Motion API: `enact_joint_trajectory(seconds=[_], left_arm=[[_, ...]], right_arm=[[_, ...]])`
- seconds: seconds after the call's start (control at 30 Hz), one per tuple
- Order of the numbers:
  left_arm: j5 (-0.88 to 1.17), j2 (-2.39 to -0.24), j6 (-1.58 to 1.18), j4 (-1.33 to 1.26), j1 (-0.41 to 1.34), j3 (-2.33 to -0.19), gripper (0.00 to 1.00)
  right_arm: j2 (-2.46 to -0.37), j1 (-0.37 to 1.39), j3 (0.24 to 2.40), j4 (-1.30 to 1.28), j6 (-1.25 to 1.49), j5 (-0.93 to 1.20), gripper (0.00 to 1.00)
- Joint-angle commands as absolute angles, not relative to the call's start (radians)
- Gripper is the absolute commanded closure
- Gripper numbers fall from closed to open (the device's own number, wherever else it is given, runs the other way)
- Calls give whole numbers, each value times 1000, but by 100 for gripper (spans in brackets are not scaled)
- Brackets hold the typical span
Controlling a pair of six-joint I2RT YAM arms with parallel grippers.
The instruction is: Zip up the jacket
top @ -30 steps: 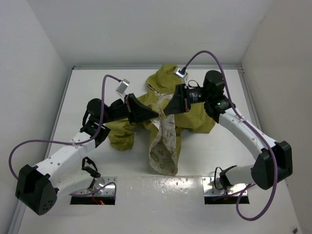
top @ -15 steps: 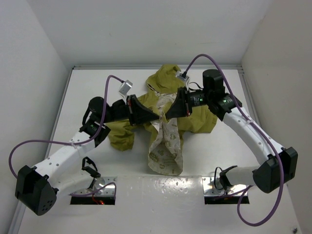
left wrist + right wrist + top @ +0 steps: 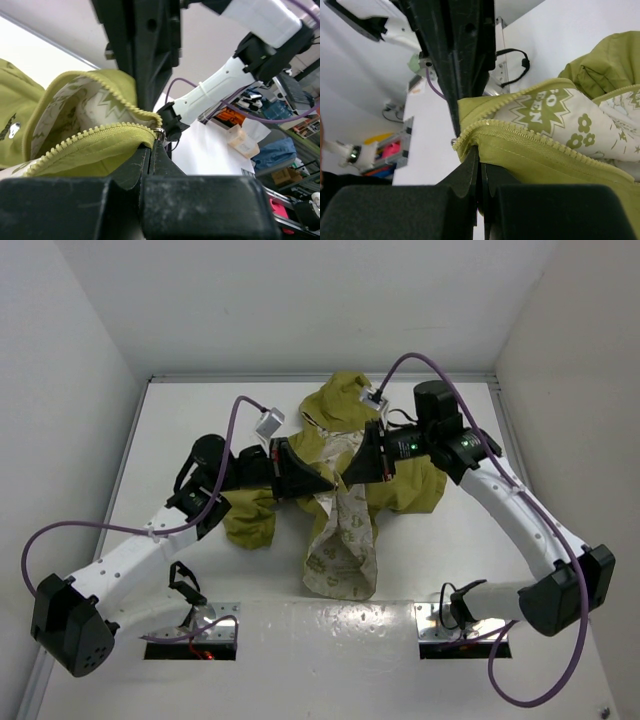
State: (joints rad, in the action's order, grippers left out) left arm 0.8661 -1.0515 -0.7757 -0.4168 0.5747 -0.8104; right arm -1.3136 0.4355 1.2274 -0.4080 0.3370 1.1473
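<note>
Jacket [image 3: 405, 480] lies on the table [image 3: 200, 420], front open, printed lining [image 3: 340, 550] showing — zipping hardly begun. My left gripper [image 3: 328, 485] pinches its edge at the zipper slider [image 3: 159, 132]; my right gripper [image 3: 347, 477] clamps the opposite zipper edge [image 3: 510, 131]. Mating the halves — then the pull — remains.

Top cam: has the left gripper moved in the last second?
Yes. The left gripper has shifted slightly right, away from the table's left edge, shut on the jacket.

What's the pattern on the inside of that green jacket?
The lining is cream with green doodles like flowers; clearest in the right wrist view.
</note>
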Motion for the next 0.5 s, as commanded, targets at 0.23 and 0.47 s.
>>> enact_joint_trajectory(seconds=[0.23, 0.47], left_arm=[[844, -1049, -778, -462, 586, -851, 100], [876, -1049, -738, -437, 586, -861, 100]], right_arm=[[-1273, 499, 1318, -650, 8, 1086, 100], [-1270, 500, 1327, -677, -64, 1034, 100]])
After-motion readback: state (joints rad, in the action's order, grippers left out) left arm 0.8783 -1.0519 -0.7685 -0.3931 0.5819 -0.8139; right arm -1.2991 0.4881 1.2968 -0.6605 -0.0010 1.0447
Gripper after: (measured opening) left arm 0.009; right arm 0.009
